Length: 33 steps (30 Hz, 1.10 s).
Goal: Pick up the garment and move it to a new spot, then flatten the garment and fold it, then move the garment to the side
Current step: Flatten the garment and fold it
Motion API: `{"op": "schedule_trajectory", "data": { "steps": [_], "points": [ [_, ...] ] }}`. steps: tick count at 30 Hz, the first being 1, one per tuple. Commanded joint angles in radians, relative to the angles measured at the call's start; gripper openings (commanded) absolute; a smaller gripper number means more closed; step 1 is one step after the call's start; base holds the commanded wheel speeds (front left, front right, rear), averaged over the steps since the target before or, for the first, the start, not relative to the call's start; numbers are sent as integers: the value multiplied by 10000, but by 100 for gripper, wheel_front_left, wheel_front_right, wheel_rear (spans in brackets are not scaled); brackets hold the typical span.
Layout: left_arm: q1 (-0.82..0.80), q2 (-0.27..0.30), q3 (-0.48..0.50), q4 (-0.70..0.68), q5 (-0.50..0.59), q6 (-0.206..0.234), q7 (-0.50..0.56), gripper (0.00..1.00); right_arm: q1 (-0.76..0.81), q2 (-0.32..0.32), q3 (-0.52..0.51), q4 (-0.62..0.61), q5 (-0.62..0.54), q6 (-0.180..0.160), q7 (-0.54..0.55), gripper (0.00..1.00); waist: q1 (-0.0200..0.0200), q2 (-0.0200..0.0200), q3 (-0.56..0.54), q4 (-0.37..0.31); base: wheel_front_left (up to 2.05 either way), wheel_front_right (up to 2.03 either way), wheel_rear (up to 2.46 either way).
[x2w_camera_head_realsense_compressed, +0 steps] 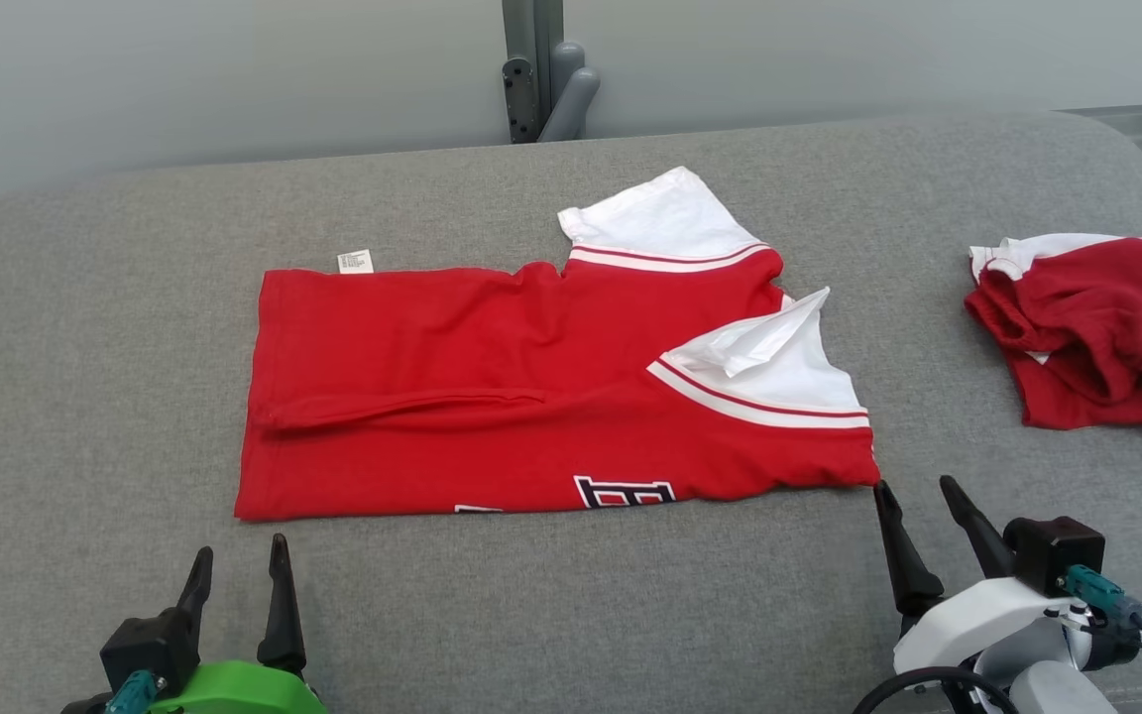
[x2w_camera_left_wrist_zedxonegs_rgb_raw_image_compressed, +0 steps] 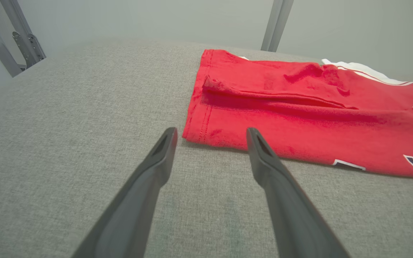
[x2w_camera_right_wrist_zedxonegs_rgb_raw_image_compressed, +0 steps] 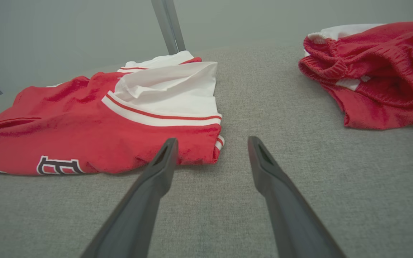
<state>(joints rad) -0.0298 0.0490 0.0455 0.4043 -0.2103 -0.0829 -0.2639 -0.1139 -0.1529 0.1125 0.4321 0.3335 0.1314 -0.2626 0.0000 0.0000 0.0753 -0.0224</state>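
Observation:
The garment (x2w_camera_head_realsense_compressed: pixel 492 397) is a red shirt with white sleeves and black-and-white lettering, lying folded in half lengthwise on the grey padded surface (x2w_camera_head_realsense_compressed: pixel 85 347). My left gripper (x2w_camera_head_realsense_compressed: pixel 239 560) is open, just short of the shirt's near left corner (x2w_camera_left_wrist_zedxonegs_rgb_raw_image_compressed: pixel 206 134), with nothing between its fingers. My right gripper (x2w_camera_head_realsense_compressed: pixel 918 501) is also open and empty, its tips beside the shirt's near right corner (x2w_camera_right_wrist_zedxonegs_rgb_raw_image_compressed: pixel 206 150). One white sleeve (x2w_camera_right_wrist_zedxonegs_rgb_raw_image_compressed: pixel 170 93) lies folded over the red body, and the other sleeve (x2w_camera_head_realsense_compressed: pixel 660 218) sticks out at the far edge.
A second red and white garment (x2w_camera_head_realsense_compressed: pixel 1096 332) lies crumpled at the right edge of the surface, also seen in the right wrist view (x2w_camera_right_wrist_zedxonegs_rgb_raw_image_compressed: pixel 375 71). A grey metal post (x2w_camera_head_realsense_compressed: pixel 541 69) stands behind the far edge. Bare grey surface stretches left and in front.

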Motion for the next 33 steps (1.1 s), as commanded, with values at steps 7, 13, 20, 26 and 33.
{"op": "schedule_trajectory", "data": {
  "steps": [7, 13, 20, 26, 33],
  "points": [
    [-387, 41, -266, 10, 165, -46, 7, 100, -571, 56, 87, 685, 799, -17, -25, 100, 0, 0, 560, 124, 0, 0, 0],
    [-703, 41, -426, 82, 178, -104, 7, 100, -1204, 206, 265, 1374, 1520, -14, -26, 100, 0, 0, 951, 257, 0, 0, 0],
    [-1139, 39, -497, 244, 112, -176, 7, 100, -1746, 212, 557, 1997, 2077, -14, -25, 74, 0, 0, 1372, 407, 0, 0, 0],
    [-1612, 39, -351, 606, 50, -217, 9, 100, -1907, 28, 725, 1860, 2190, -14, -25, 0, 0, 0, 1629, 419, 0, 0, 0],
    [-2217, 41, -68, 1449, -239, -301, 7, 100, -1977, -55, 889, 1531, 2084, -14, -25, 0, 0, 0, 1844, 259, 0, 0, 0]
  ]
}}
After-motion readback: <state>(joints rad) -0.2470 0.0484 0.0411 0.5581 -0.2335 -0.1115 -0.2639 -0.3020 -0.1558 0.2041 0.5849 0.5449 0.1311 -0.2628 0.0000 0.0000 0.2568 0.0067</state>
